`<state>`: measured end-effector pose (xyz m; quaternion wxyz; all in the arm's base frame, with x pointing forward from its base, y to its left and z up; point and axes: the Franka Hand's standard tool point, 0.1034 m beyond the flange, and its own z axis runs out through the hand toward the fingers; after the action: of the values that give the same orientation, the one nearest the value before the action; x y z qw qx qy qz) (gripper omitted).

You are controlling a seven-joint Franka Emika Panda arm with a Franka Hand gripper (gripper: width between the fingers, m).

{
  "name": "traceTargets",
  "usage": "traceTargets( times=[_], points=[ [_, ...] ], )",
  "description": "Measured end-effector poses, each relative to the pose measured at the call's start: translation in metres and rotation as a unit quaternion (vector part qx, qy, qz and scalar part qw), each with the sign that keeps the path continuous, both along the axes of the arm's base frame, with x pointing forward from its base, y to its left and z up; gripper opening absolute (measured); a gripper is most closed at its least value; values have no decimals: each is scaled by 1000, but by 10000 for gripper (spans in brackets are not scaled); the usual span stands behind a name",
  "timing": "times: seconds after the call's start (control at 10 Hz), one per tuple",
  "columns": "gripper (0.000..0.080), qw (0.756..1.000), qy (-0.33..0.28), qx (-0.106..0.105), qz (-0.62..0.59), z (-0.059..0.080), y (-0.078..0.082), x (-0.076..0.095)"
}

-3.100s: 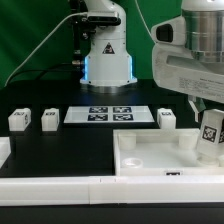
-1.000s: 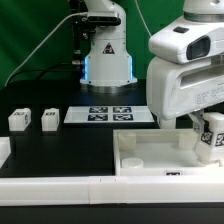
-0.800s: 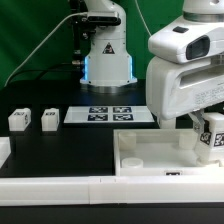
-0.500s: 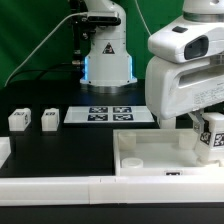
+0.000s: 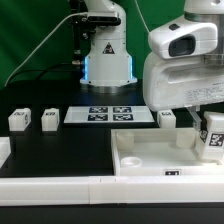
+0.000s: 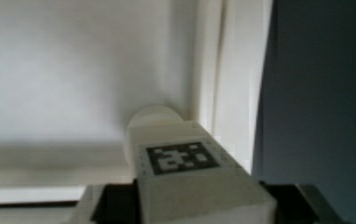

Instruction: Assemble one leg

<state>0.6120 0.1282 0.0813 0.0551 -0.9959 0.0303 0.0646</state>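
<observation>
A small white leg (image 5: 212, 137) with a black-and-white tag stands over the near right corner of the large white tray-like part (image 5: 150, 160) in the exterior view. My gripper (image 5: 208, 118) is shut on this leg from above; a clear finger shows below the arm's big white body. In the wrist view the leg (image 6: 189, 160) runs out from between my jaws (image 6: 193, 205), its tag facing the camera, over the tray's white floor next to its wall (image 6: 228, 60). Two more legs (image 5: 18, 119) (image 5: 49, 120) lie at the exterior view's left, and another (image 5: 166, 118) behind the tray.
The marker board (image 5: 109, 114) lies on the black table in front of the robot base (image 5: 106, 55). A white part's corner (image 5: 4, 150) shows at the left edge. A white rail (image 5: 60, 187) runs along the table's front.
The arm's body has turned over the last half second. The held leg stays at the tray's right corner.
</observation>
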Motion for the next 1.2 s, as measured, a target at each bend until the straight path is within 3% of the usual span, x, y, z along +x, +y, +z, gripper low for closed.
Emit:
traceTargets(
  times=[0.4, 0.7, 1.0, 1.1, 1.2],
  points=[
    [320, 985, 19, -19, -170, 0, 3, 0],
    [316, 952, 30, -32, -302, -1, 5, 1],
    [309, 891, 49, -45, -449, -2, 10, -1],
    [309, 889, 49, -45, -454, -2, 10, -1],
    [396, 892, 48, -44, -448, -2, 11, -1]
  ],
)
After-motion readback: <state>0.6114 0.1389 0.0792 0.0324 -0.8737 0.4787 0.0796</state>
